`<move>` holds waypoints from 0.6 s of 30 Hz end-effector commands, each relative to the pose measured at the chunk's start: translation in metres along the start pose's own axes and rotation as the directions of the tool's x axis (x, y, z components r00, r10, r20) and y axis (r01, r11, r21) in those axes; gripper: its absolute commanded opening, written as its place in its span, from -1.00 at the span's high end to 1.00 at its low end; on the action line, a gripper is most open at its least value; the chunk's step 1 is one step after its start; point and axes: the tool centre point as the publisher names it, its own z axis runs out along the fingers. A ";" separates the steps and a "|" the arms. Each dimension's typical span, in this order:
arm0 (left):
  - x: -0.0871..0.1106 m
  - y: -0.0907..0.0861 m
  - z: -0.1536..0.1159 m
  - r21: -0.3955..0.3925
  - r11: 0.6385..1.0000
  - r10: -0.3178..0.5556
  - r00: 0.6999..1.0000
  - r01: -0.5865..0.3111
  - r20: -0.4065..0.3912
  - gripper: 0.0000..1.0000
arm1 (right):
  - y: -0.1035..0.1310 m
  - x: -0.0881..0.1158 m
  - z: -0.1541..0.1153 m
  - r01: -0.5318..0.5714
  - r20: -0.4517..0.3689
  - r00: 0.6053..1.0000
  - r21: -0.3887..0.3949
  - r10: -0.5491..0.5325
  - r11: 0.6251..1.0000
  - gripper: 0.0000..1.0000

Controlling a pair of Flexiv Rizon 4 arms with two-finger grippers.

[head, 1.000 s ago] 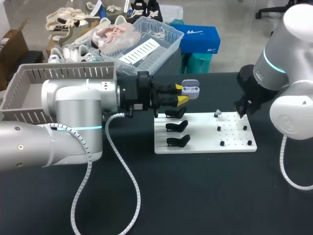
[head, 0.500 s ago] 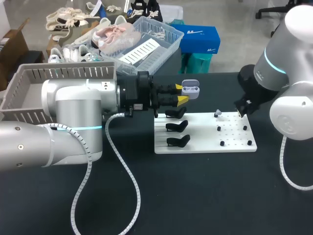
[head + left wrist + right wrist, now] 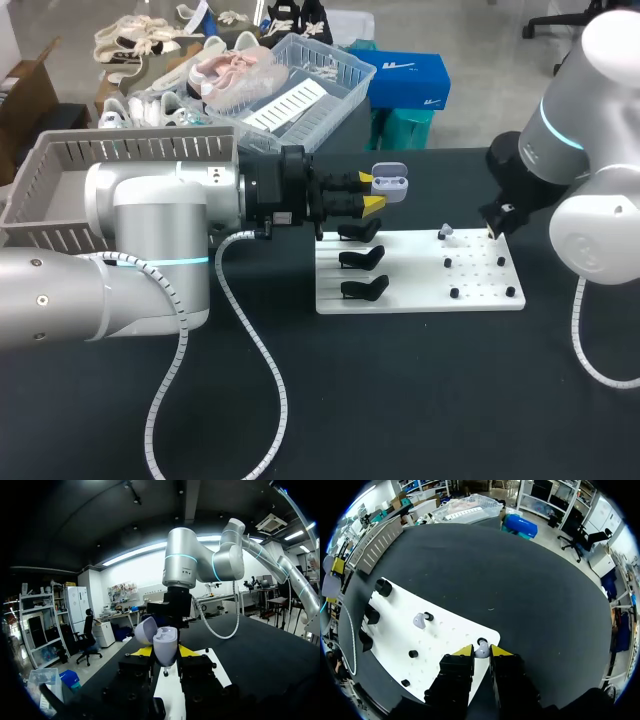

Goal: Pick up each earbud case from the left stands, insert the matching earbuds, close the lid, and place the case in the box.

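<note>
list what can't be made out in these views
Inside of the case in the left tool: turned away in the left wrist view.
Earbud in the right tool: hidden by that arm in the head view.
Box floor: head view, under the left arm.

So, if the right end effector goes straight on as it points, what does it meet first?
Probably the white board, near its black corner peg; the right end effector is shut on an earbud. Depth is unclear.
</note>
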 end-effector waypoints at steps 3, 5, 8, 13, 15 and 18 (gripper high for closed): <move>0.000 -0.001 0.000 -0.004 1.000 0.001 1.000 -0.001 0.001 1.00 | 0.003 -0.001 -0.001 0.001 -0.003 1.000 0.006 -0.001 1.000 1.00; 0.000 -0.001 0.000 -0.004 1.000 0.001 1.000 -0.001 0.001 1.00 | 0.004 -0.001 -0.005 0.008 -0.008 1.000 0.016 -0.008 1.000 1.00; 0.000 -0.001 0.000 -0.004 1.000 0.001 1.000 -0.001 0.001 1.00 | 0.005 -0.002 -0.012 0.018 -0.022 1.000 0.037 -0.018 0.999 1.00; 0.000 -0.001 0.000 -0.004 1.000 0.001 1.000 -0.001 0.001 1.00 | 0.007 0.000 -0.023 0.024 -0.018 1.000 0.051 -0.023 0.998 1.00; 0.000 -0.001 0.000 -0.004 1.000 0.001 1.000 -0.001 0.001 1.00 | 0.008 0.001 -0.027 0.023 -0.016 1.000 0.056 -0.023 0.998 1.00; 0.000 -0.001 0.000 -0.004 1.000 0.001 1.000 -0.001 0.001 1.00 | 0.015 0.002 -0.037 0.026 0.001 1.000 0.055 -0.026 0.998 1.00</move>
